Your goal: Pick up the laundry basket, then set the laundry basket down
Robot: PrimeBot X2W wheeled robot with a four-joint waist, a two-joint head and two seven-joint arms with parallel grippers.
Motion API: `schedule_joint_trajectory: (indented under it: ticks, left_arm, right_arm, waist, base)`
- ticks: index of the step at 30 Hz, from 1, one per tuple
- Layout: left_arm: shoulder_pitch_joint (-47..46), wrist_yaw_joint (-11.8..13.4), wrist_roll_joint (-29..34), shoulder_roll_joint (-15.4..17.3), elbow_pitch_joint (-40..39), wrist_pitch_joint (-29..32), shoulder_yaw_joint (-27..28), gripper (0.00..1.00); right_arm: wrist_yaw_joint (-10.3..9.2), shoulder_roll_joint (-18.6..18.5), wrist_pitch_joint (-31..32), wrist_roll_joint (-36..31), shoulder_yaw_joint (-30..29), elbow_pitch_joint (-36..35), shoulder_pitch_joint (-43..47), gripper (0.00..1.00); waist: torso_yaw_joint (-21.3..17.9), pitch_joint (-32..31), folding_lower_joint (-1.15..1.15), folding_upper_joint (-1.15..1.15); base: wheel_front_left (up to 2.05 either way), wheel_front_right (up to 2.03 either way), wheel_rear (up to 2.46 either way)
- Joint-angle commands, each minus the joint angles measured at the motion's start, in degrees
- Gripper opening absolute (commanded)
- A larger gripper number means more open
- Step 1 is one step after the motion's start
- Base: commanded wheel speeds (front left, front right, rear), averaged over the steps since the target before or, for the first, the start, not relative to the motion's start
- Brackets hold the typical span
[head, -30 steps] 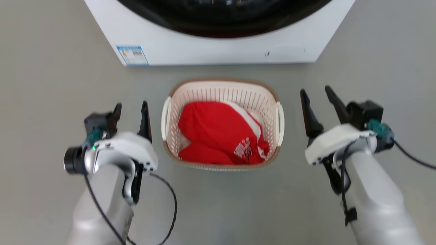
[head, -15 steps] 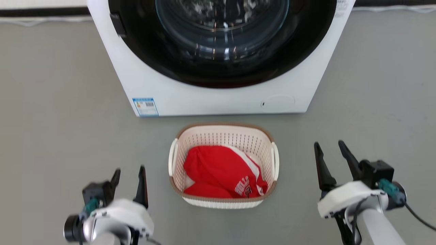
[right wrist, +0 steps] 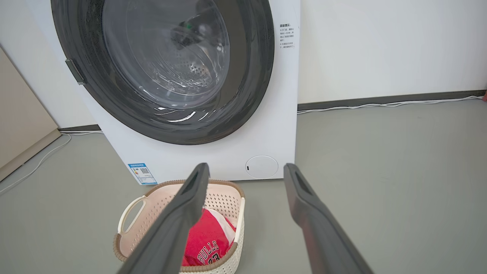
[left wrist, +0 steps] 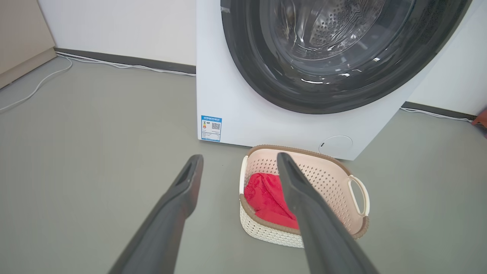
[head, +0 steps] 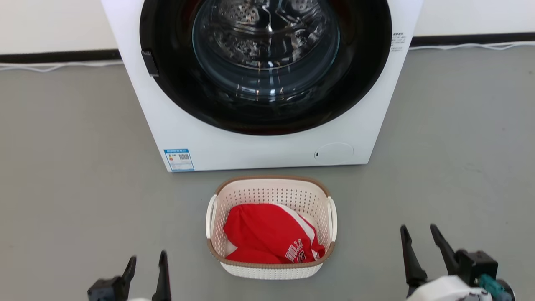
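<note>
While both arms are hanging low at the near edge of the head view, the left gripper (head: pixel 147 261), with its two long dark fingers, is standing spread and holding nothing. The right gripper (head: pixel 418 236) is standing likewise, jaws parted, nothing between them. Each is keeping well apart from the basket, one to either side. Just beyond and between them, the small cream-white perforated plastic laundry basket (head: pixel 271 194), rounded-rectangular with a brown woven-look rim, is resting upright on the smooth grey floor (head: pixel 83 188). Its two white loop handles are facing outward toward the arms: left handle (head: pixel 210 217), right handle (head: pixel 332 213). A crumpled red garment with white trim and lettering (head: pixel 263 232) is lying inside. Just behind the basket, near but seemingly not touching, the large white front-loading washing machine (head: pixel 259 154) is standing with its round dark glass door (head: pixel 265 42) appearing shut. Farther back, a pale cable (head: pixel 58 67) is running along the black skirting of the white wall. Judgement on the step: the scene is fitting two readings, either arms lining up on the handles ahead of a lift, or arms drawn clear with the basket already put down. The pictures are not settling which, so no next move is being named. Noting only that both handles are standing free and within reach.
</note>
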Motion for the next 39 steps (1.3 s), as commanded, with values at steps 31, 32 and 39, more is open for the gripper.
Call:
schedule_joint_trajectory:
  ticks: [31, 32, 39]
  left_arm:
    - [1.89, -0.87, -10.99, -0.48, -0.53, 2.97, 1.59, 0.0]
    - [1.81, -0.92, -11.62, -0.47, -0.61, 3.13, 1.62, 0.0]
    - [1.22, -1.29, -16.08, -0.41, -1.14, 4.29, 1.86, 0.0]
  right_arm:
    - [0.04, 0.27, 3.02, 11.08, -1.08, -0.41, 2.38, 0.0]
    - [0.04, 0.27, 3.18, 11.78, -1.09, -0.5, 2.33, 0.0]
    - [0.06, 0.25, 4.3, 16.67, -1.17, -1.17, 2.0, 0.0]
  waist:
    - [-0.32, -1.53, 0.0, 0.0]
    - [-0.29, -1.53, 0.0, 0.0]
    - [-0.14, -1.53, 0.0, 0.0]
  base:
    - [0.0, 0.0, 0.0]
    - [0.0, 0.0, 0.0]
    - [0.0, 0.0, 0.0]
